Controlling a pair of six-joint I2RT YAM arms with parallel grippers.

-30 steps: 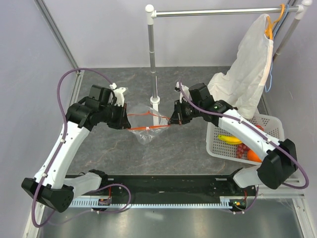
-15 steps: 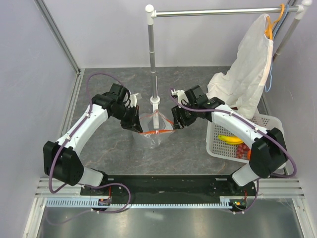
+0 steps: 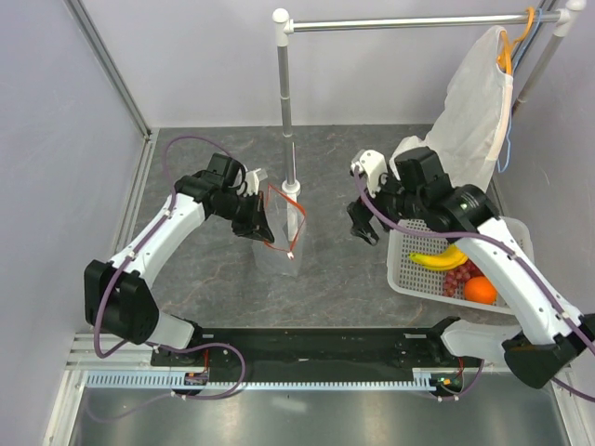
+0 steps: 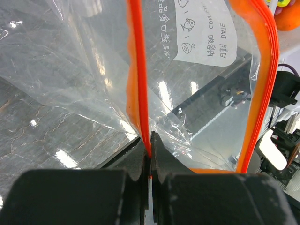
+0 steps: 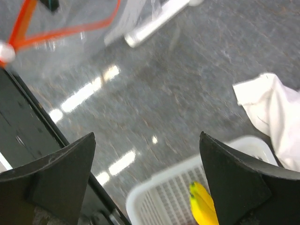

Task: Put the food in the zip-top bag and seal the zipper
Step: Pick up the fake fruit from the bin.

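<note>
Though overhead hides it, wrist view shows left jaws pinching zipper (image 4: 137,70), right jaws spread.

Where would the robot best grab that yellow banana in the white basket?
Around its middle, from above: the curved yellow banana lies exposed in the white mesh basket, whose walls block sideways approaches. The open right tool is nearest.

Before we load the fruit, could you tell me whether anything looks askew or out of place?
Nothing looks spilled or torn, but the clear plastic zip-top bag is pinched only by the left arm's jaws on one side of its red zipper strip, so its mouth gapes lopsidedly.
</note>
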